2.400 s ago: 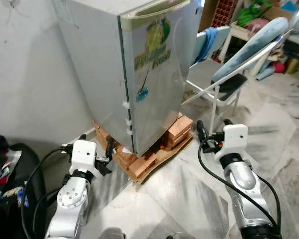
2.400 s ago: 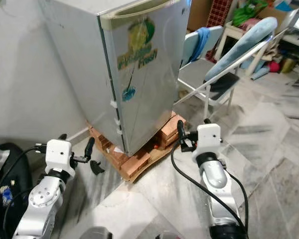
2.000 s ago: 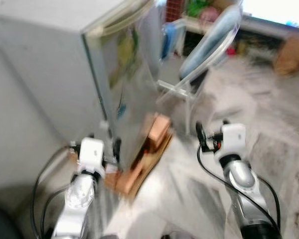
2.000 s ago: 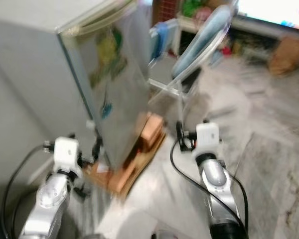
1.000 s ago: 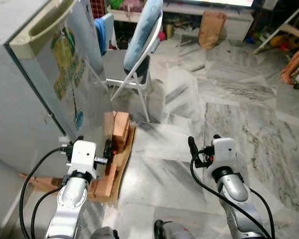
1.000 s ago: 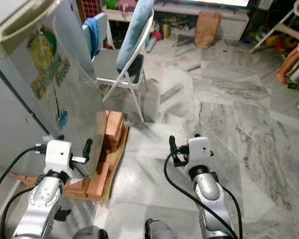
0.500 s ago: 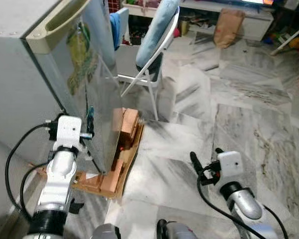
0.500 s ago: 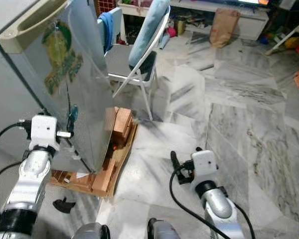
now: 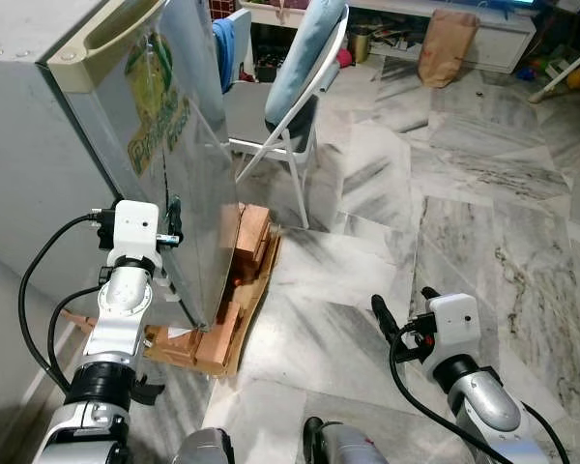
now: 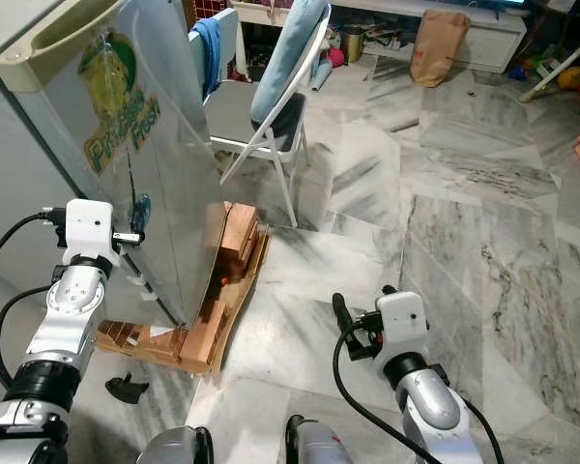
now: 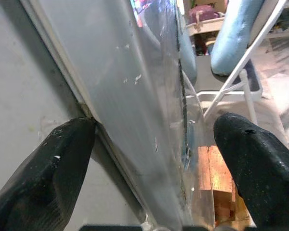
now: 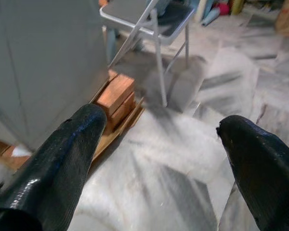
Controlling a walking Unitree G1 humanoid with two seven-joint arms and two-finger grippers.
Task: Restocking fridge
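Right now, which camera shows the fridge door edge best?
The left wrist view: the fridge door edge runs between the open left gripper fingers. The eye views show only part of the fridge; the right wrist view shows its side.

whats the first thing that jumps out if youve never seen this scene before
The silver fridge stands out first, on the robot's left, its door shut, propped on wooden blocks over cardboard. The left gripper is raised at the door's edge, its open fingers straddling it in the left wrist view. Behind the fridge, a folding chair with a blue cushion stands on the marble floor.
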